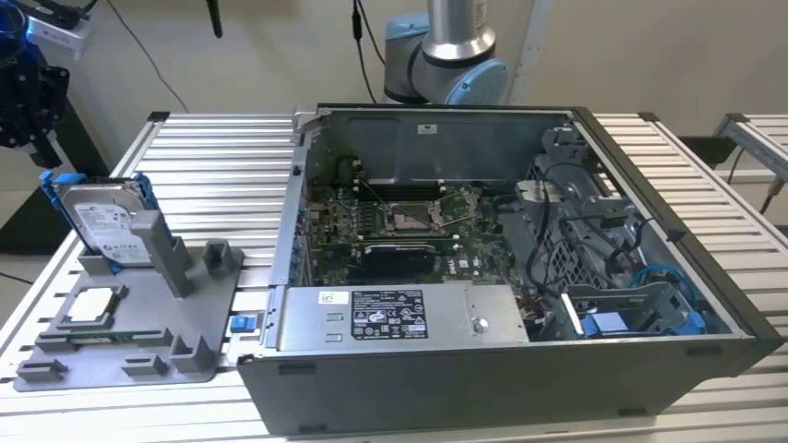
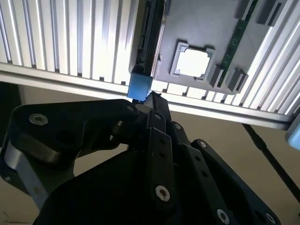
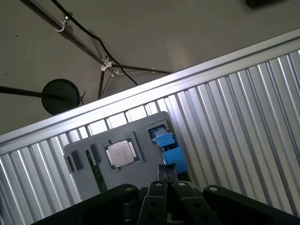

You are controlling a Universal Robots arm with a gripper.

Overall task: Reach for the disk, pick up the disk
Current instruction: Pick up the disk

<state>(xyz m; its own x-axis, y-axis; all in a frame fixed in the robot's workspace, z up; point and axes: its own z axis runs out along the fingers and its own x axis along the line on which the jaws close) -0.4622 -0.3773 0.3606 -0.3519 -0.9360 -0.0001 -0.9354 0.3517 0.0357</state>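
Disk (image 1: 105, 220), silver-grey in blue plastic frame | upright in grey holder (image 1: 124, 360) | your black gripper (image 2: 151, 97) clenched empty, clear above its edge.

On your worktop (image 1: 221, 148) the open computer case (image 1: 493, 388) takes the middle, with the arm's base (image 1: 446, 65) behind it. Toward the edge on the exterior view's left you'll find the holder plate (image 1: 148, 323). The disk (image 1: 101, 220) stands upright in its rear slot, and the chip (image 1: 94, 305) lies flat before it.
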